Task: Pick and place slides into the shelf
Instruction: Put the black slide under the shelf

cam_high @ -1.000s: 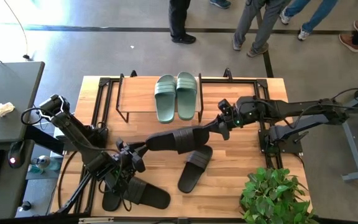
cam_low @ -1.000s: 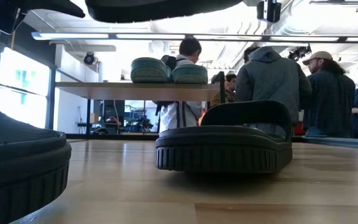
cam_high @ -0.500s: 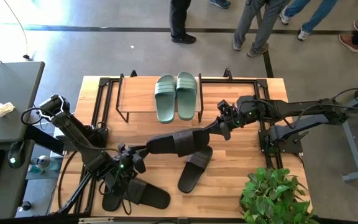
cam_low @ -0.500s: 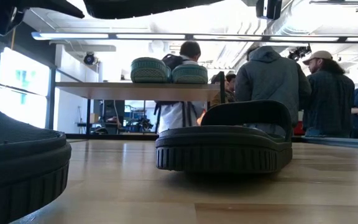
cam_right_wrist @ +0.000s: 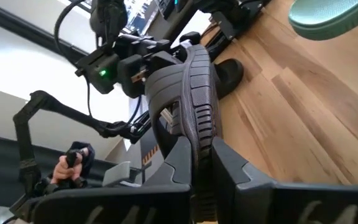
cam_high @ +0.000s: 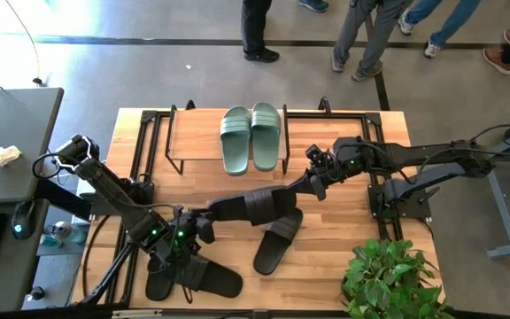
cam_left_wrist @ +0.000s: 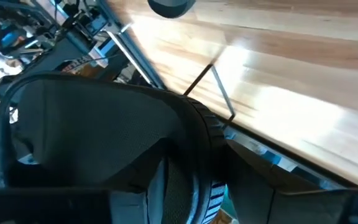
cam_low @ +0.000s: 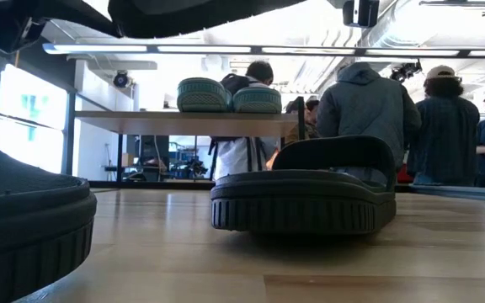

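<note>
High view: one black slide (cam_high: 253,204) hangs in the air over the middle of the bench (cam_high: 352,221). It lies long-ways between the two arms. The right tool (cam_high: 311,186) is clenched on the end of this slide that is nearer the shelf (cam_high: 195,133). The right wrist view shows the slide's edge pinched tight between that tool's fingers (cam_right_wrist: 180,163). The left tool (cam_high: 204,224) is right at the other end of the same slide. The left tool is partly open.

The shelf stands at the far side of the bench. Two green slides (cam_high: 236,140) sit on its wooden top, side by side and touching, near its right end. The rest of the shelf top is bare wood.

A second black slide (cam_high: 278,240) lies flat on the bench, just below the lifted one. Two more black slides (cam_high: 209,276) lie at the front left corner of the bench, under the left arm.

A green plant (cam_high: 388,279) sits at the front right corner. In the low view, people (cam_low: 365,118) stand in the room behind the bench.
</note>
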Robot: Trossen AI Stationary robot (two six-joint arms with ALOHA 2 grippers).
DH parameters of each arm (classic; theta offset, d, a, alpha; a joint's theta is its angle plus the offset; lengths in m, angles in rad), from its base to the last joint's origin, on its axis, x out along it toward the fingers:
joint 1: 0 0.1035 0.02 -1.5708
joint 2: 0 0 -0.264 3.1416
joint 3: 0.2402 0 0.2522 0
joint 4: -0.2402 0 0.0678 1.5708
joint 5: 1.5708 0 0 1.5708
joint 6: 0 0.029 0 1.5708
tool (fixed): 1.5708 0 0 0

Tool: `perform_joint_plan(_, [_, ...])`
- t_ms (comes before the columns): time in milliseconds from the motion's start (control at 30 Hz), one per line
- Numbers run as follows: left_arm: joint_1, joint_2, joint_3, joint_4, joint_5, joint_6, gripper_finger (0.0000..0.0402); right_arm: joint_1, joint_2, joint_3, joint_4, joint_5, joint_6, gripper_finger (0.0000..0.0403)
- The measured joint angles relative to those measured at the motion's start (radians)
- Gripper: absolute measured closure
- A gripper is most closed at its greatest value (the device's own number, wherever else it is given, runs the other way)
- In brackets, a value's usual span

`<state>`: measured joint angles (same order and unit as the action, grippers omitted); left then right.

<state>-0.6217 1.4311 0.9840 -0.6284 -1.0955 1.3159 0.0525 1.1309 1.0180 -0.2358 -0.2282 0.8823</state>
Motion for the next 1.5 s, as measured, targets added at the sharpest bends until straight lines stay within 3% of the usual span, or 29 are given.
perform_joint_plan(233, [-0.023,0.0,0.0,0.012,0.016,-0.018,0.0352,-0.007,0.001,0.0,-0.052,0.052,0.0,0.0402])
perform_joint_plan(400, [-0.041,0.0,0.0,0.07,0.041,-0.053,0.0354,-0.006,0.002,0.0,-0.072,0.092,0.0,0.0393])
perform_joint_plan(833, [-0.18,0.0,0.0,0.083,0.044,-0.194,0.0355,-0.014,-0.012,0.0,-0.16,0.154,-0.072,0.0243])
perform_joint_plan(933, [-0.213,0.0,0.0,0.08,0.027,-0.306,0.0356,-0.019,-0.04,0.0,-0.181,0.185,-0.092,0.0236])
perform_joint_plan(1133, [-0.245,0.007,0.001,0.079,0.013,-0.537,0.0357,0.032,-0.114,0.0,-0.21,0.359,-0.157,0.0244])
perform_joint_plan(1500, [-0.13,0.042,0.001,-0.033,0.258,-1.039,0.0357,0.107,-0.139,0.0,-0.303,0.562,-0.213,0.0249])
